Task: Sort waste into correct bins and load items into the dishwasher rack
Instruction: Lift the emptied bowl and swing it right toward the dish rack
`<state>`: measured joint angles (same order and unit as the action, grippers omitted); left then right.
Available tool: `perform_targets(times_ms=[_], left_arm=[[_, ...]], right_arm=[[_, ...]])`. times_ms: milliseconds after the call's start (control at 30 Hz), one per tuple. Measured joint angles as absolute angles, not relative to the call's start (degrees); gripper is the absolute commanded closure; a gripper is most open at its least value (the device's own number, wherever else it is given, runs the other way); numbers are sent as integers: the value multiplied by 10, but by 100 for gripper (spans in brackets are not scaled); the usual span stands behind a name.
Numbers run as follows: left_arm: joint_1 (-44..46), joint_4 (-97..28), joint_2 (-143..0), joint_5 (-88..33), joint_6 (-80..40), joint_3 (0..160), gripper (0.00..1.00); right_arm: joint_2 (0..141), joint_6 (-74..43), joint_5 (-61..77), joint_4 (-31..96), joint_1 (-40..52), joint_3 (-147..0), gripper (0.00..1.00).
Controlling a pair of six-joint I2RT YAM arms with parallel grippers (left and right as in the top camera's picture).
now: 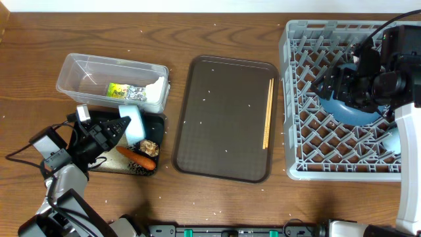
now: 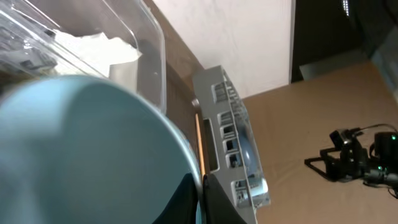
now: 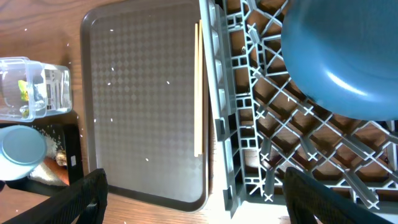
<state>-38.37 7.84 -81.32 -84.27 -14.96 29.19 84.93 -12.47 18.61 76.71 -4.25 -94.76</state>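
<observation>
While the right gripper (image 3: 194,186) hangs over the rack (image 1: 309,141) with its two fingers spread wide and nothing between them, the blue plate (image 1: 348,110) sits among the pegs below it, partly hidden by the arm in the overhead view. The left gripper (image 1: 122,126) is raised well above the black tray (image 1: 156,128), with its tips right up against the pale blue cup (image 1: 135,120). That cup fills most of the left wrist view, and the fingers are closed on it. The cup is held in the air above the black tray. Inside the tub lie the crumpled wrapper (image 1: 122,91) and, at its right end, a white wad (image 1: 158,87). On the black tray the carrot (image 1: 136,158) lies just beside the brown scrap (image 1: 149,146). Between these bins and the rack is the brown tray (image 1: 223,151), and the chopsticks (image 1: 268,115) lie side by side along its right edge, close to the rack wall. Rice grains (image 1: 209,92) are scattered over the brown tray and the wooden table (image 1: 217,33)
</observation>
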Motion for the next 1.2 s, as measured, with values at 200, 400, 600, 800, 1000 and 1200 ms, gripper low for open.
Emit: perform_targets(times_ms=[200, 400, 600, 800, 1000, 1200], left_arm=[[-322, 133, -793, -871, -191, 287, 94], [-242, 355, -671, -843, -317, 281, 94], [-114, 464, -598, -780, -427, 291, 94], [-1, 462, -651, -737, -453, 307, 94], [57, 461, -733, -711, -453, 354, 94], [89, 418, -789, -686, -449, 405, 94]], right_arm=[[849, -124, 186, 766, -43, -948, 17], [849, -117, 186, 762, -43, -948, 18], [849, -111, 186, 725, -43, -947, 18], [849, -116, 186, 696, -43, -947, 18], [849, -119, 186, 696, -43, -947, 19], [849, -120, 186, 697, -43, -947, 18]])
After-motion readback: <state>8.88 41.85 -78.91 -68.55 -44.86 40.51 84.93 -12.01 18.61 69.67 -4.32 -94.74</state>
